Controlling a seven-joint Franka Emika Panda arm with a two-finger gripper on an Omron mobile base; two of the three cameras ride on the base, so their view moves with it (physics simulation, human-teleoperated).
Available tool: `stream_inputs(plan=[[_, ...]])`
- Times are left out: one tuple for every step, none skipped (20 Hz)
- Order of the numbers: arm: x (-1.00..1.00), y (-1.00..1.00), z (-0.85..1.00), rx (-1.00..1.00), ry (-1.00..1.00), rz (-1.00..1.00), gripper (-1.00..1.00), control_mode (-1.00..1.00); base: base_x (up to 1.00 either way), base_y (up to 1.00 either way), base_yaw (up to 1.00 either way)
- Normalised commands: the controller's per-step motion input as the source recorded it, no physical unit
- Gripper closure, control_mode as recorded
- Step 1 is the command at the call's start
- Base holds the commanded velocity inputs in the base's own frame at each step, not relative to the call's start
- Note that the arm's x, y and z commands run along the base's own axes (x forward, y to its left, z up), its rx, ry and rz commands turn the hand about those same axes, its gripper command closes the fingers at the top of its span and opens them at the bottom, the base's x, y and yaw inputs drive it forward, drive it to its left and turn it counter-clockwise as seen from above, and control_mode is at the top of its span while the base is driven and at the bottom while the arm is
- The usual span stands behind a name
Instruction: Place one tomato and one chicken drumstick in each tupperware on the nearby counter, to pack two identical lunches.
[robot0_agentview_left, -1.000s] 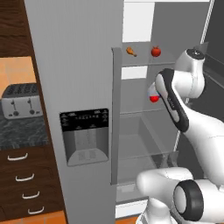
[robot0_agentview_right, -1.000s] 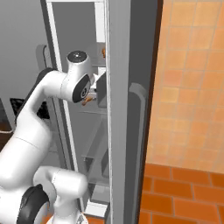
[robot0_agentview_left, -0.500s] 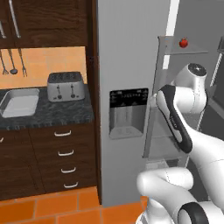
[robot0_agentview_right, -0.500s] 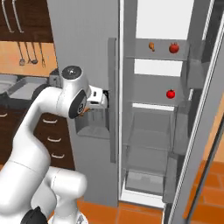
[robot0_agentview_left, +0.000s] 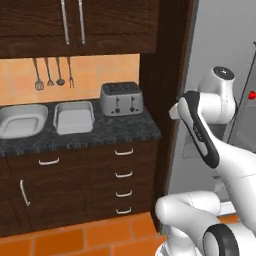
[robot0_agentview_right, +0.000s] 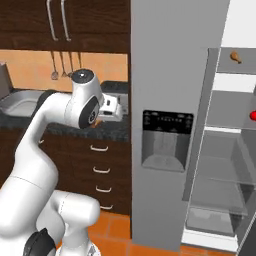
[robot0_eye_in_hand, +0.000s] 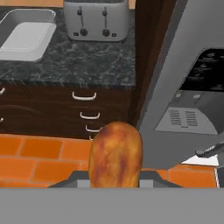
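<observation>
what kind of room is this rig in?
A simulated home kitchen, most likely: a silver slotted toaster on a black speckled stone counter, a grey fridge with a door dispenser, utensils hanging on the orange tiled wall.

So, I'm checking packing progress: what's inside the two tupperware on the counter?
Nothing shows inside either: the oval basin and the rectangular tray both show bare grey floors. The basin's left end is cut off by the frame edge. The gripper holds a chicken drumstick.
</observation>
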Motion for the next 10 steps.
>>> stream_inputs(plan=[[0.00,0.00,0.00,0.00,0.00,0.00,1.00,1.00,0.54,1.00,-0.16],[0.00,0.00,0.00,0.00,0.00,0.00,1.00,1.00,0.53,1.00,-0.15],[0.00,0.00,0.00,0.00,0.00,0.00,1.00,1.00,0.53,1.00,-0.14],[0.00,0.00,0.00,0.00,0.00,0.00,1.00,1.00,0.49,1.00,-0.14],[0.00,0.00,0.00,0.00,0.00,0.00,1.00,1.00,0.52,1.00,-0.15],[0.00,0.00,0.00,0.00,0.00,0.00,1.00,1.00,0.54,1.00,-0.15],[0.00,0.00,0.00,0.00,0.00,0.00,1.00,1.00,0.54,1.00,-0.16],[0.00,0.00,0.00,0.00,0.00,0.00,1.00,1.00,0.54,1.00,-0.16],[0.00,0.00,0.00,0.00,0.00,0.00,1.00,1.00,0.53,1.00,-0.17],[0.00,0.00,0.00,0.00,0.00,0.00,1.00,1.00,0.54,1.00,-0.17]])
